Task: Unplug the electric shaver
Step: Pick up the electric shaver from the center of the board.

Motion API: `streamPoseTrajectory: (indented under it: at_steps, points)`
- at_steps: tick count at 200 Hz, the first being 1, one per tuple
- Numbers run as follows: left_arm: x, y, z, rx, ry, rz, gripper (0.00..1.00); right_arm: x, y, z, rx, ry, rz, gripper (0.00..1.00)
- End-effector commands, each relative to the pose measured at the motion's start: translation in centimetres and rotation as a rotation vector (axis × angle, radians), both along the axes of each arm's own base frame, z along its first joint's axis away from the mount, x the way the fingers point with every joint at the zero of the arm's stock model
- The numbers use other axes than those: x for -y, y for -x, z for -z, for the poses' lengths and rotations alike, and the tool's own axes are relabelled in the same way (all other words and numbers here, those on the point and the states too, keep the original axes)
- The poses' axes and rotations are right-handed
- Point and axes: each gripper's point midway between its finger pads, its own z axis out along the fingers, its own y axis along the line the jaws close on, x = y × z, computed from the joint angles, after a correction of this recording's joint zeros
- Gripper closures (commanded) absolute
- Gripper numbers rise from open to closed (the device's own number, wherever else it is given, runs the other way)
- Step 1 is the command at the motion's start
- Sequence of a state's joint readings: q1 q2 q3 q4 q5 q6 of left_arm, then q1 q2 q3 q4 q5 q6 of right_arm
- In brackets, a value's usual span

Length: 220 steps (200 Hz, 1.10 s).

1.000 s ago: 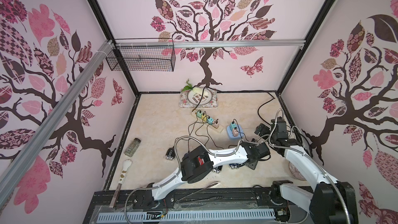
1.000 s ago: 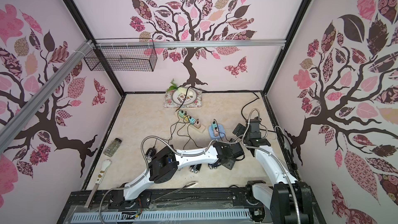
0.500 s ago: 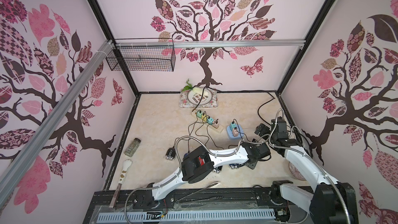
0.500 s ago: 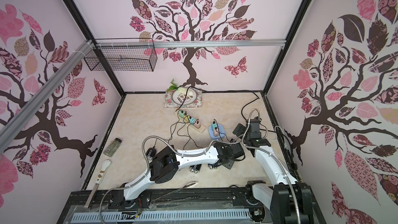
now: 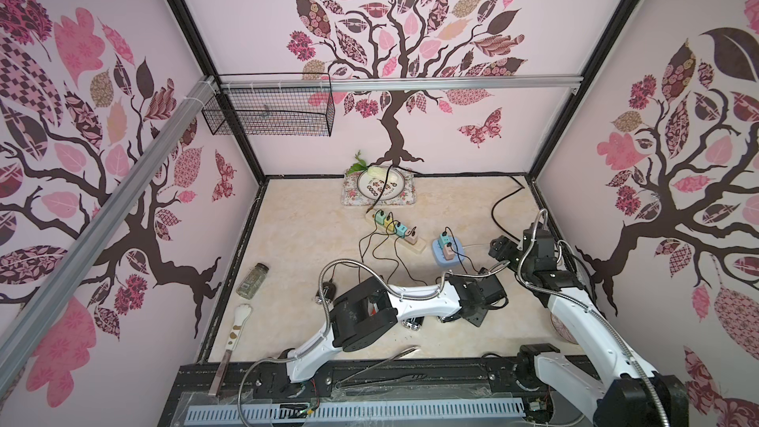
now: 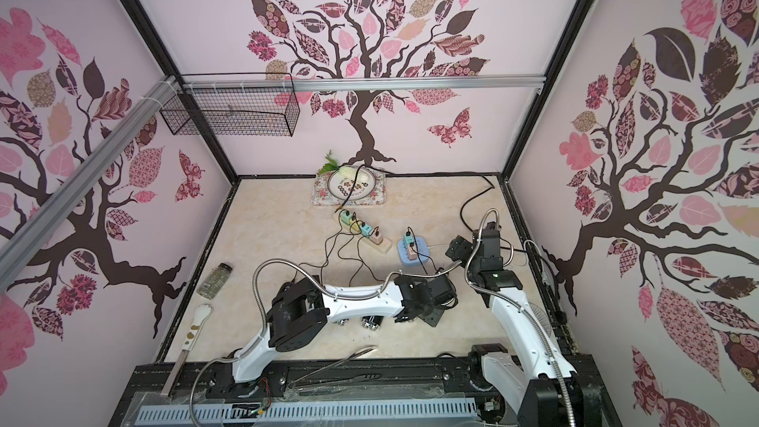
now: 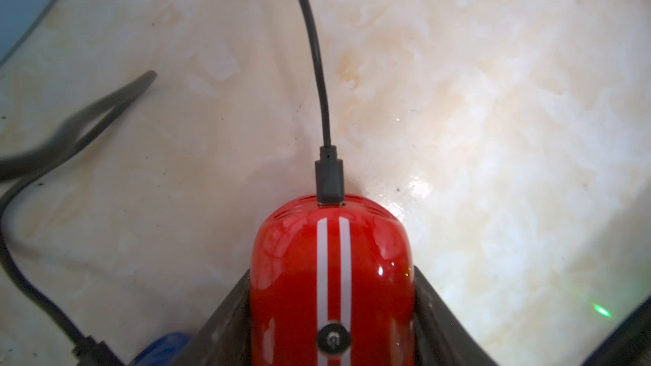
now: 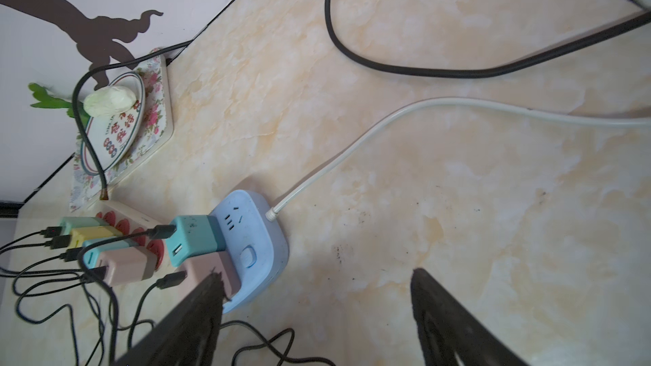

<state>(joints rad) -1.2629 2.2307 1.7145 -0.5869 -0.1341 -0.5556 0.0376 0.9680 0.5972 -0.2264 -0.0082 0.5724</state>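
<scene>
The electric shaver [image 7: 292, 248] is glossy red with two white stripes and a round power button. My left gripper [image 7: 331, 272] is shut on it, one black finger against each flank. A black plug [image 7: 329, 179] sits in the shaver's end, and its thin black cable [image 7: 317, 58] curves away over the marble table. In both top views the left gripper [image 5: 462, 316] is low at the front right and hides the shaver. My right gripper [image 8: 317, 274] hangs open and empty beside the blue power cube [image 8: 260, 237], over bare table.
A teal adapter [image 8: 193, 237] and a pink adapter [image 8: 208, 269] stand on the cube, with a beige power strip [image 5: 404, 240] carrying several adapters behind it. Loose black cables [image 5: 382, 248] cross the middle. A floral tray [image 5: 380, 199] sits at the back, a jar [image 5: 252, 280] at left, tongs [image 5: 382, 359] in front.
My left jaws have drawn in onto the shaver's sides and my right jaws have narrowed a little. Both arms have shifted a little, the left one to the left and the right one to the front right.
</scene>
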Motion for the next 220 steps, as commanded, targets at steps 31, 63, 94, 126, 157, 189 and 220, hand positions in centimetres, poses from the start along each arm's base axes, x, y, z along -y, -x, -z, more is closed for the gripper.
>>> streamPoseTrajectory:
  at_steps: [31,63,94,126,157,189,220]
  points:
    - [3.1,1.0,-4.0,0.006,0.234,0.094,0.61,-2.2,1.9,1.2,-0.025,-0.083,-0.104,0.27]
    - [3.5,0.8,-4.2,-0.006,0.269,0.101,0.62,-2.5,2.6,0.6,-0.014,-0.086,-0.129,0.31]
    - [3.1,-0.1,-4.3,-0.03,0.33,0.073,0.63,-2.5,3.1,-0.1,-0.009,-0.08,-0.133,0.33]
    - [2.4,-1.1,-4.6,-0.081,0.408,0.049,0.64,-2.5,3.7,0.5,-0.032,-0.081,-0.132,0.34]
    - [1.8,-1.7,-5.2,-0.067,0.431,0.063,0.64,-2.6,3.9,0.8,-0.039,-0.092,-0.136,0.35]
    - [1.4,-2.1,-5.7,-0.054,0.439,0.08,0.64,-3.5,4.1,1.4,-0.052,-0.134,-0.169,0.38]
    - [1.0,-2.5,-6.0,-0.03,0.434,0.1,0.64,-4.0,4.6,2.4,-0.069,-0.166,-0.184,0.4]
